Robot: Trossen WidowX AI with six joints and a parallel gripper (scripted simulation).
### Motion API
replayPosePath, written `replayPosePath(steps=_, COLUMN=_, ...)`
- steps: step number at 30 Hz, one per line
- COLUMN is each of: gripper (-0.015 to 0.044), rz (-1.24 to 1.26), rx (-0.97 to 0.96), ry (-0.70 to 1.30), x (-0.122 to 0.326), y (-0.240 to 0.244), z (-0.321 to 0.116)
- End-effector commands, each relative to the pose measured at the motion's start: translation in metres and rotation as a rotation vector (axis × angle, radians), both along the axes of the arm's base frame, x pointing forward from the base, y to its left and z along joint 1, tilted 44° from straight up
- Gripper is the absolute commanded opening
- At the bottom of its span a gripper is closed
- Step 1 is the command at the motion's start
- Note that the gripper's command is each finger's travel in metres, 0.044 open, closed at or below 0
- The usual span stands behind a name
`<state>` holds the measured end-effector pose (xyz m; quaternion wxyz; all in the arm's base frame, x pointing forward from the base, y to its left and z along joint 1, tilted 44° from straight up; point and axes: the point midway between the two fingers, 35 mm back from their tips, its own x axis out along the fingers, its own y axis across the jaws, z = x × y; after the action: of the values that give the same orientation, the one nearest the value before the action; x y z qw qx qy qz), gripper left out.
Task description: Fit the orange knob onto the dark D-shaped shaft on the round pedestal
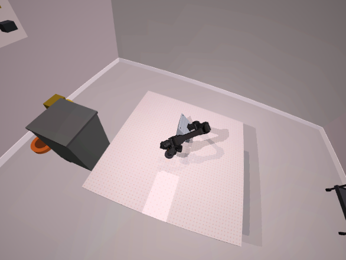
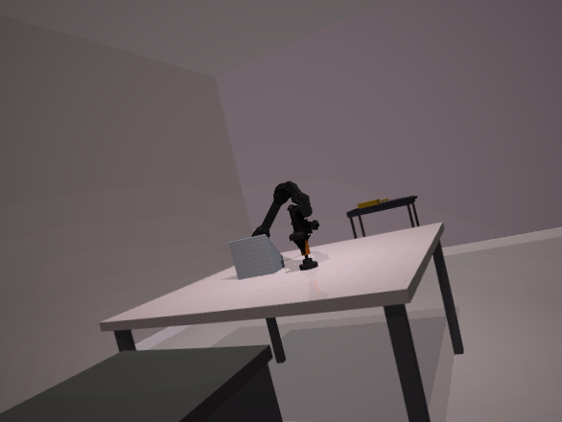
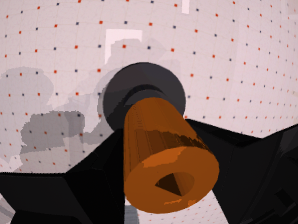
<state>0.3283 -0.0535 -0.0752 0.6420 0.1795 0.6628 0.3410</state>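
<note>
The orange knob [image 2: 308, 246] [image 3: 160, 130] stands upright between the fingers of my gripper [image 2: 305, 248] [image 3: 153, 129], which is shut on it. The round dark pedestal [image 1: 169, 155] [image 2: 308, 266] [image 3: 117, 97] stands on the table below. In the exterior view the knob is above the pedestal, with a short dark stretch of shaft between them. In the wrist view the knob's top faces me and its hole shows a straight edge inside. The knob's lower end overlaps the pedestal's raised middle. The shaft's tip and its flat side are hidden.
A pale grey-blue wedge-shaped block [image 1: 183, 125] [image 2: 254, 258] stands on the dotted table [image 1: 206, 192] [image 2: 364, 273] beside the arm. A dark cabinet [image 1: 65, 124] [image 2: 144, 379] stands off the table's edge. A small dark side table [image 2: 390, 205] holding yellow things is farther back.
</note>
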Motion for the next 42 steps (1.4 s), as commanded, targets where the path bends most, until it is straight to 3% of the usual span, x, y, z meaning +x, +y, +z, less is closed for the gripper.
replayPosePath(steps=1, gripper=0.0000, rz=0.003, rx=0.001, ry=-0.004, x=-0.0004, y=0.0001, z=-0.0012)
replayPosePath(steps=42, gripper=0.0000, rz=0.015, rx=0.003, ry=-0.015, x=-0.0010, y=0.0028, z=-0.0030)
